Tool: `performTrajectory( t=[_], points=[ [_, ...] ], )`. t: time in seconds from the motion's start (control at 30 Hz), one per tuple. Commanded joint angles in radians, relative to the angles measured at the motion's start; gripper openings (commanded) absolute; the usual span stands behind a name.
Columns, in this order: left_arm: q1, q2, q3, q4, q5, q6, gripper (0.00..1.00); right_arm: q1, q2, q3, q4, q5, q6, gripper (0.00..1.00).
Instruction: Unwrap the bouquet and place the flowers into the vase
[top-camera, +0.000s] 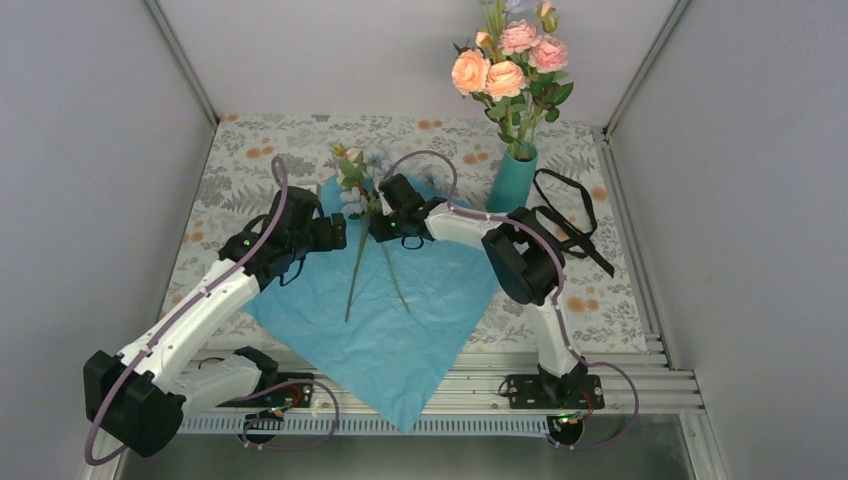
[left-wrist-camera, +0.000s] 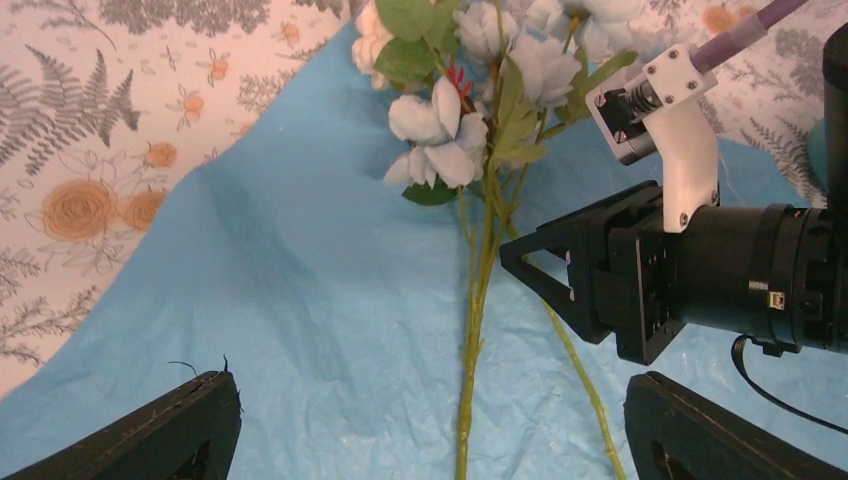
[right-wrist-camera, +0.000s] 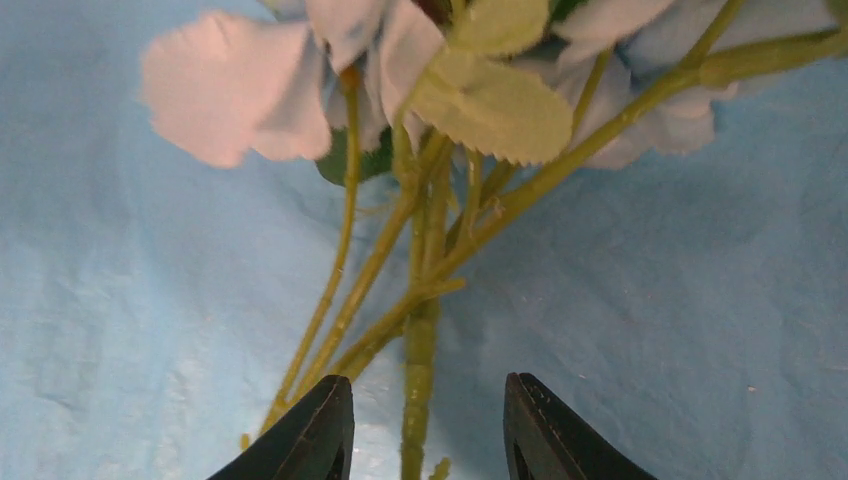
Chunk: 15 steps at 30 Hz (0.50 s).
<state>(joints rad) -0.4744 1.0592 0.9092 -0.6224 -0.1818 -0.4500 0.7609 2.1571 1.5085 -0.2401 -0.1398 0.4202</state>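
Wrapper: crinkled blue paper sheet (top-camera: 400, 340), laid open and flat on the bench (top-camera: 250, 150), over its grey-and-orange floral cloth. Unwrapping is judged complete.

Stock remaining: pale-blue artificial blossoms on long green stems (top-camera: 352, 197), lying on the sheet. The heads point toward the far side and the stems trail back toward the arms. Several stems cross just below the heads; the exact count cannot be told.

Stock placed: pink and peach roses (top-camera: 505, 60), upright in the small teal cylindrical vase (top-camera: 512, 180). The vase stands on the bench at the far right, just beyond the sheet's edge.

Sundry: black strap (top-camera: 572, 215), loose on the bench to the right of the vase.

Left end effector (left-wrist-camera: 432, 392): jaws wide, holding nothing, high over the sheet beside the stems.

Right end effector (right-wrist-camera: 428, 400): jaws narrow but not closed. The fingers straddle the stems just below the heads with a gap on either side, and no grip is seen.

Step in hand: pick-up of the remaining stems for transfer to the vase.

Next move calls for closing on the point where the stems converge and lifting them clear of the paper. The stems must then be turned downward and threaded into a narrow mouth already crowded with roses. A loose stem may slip out of the pinch.
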Motion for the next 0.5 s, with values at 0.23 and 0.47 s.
performTrajectory(
  t=[0.23,0.47],
  points=[
    [-0.004,0.044,-0.134,0.124,0.107,-0.062,0.88,0.009,0.013,0.02,-0.035,0.045,-0.046,0.15],
    [-0.003,0.139,-0.189,0.246,0.163,-0.047,0.77,0.018,-0.174,-0.097,0.076,0.005,-0.048,0.04]
  ],
)
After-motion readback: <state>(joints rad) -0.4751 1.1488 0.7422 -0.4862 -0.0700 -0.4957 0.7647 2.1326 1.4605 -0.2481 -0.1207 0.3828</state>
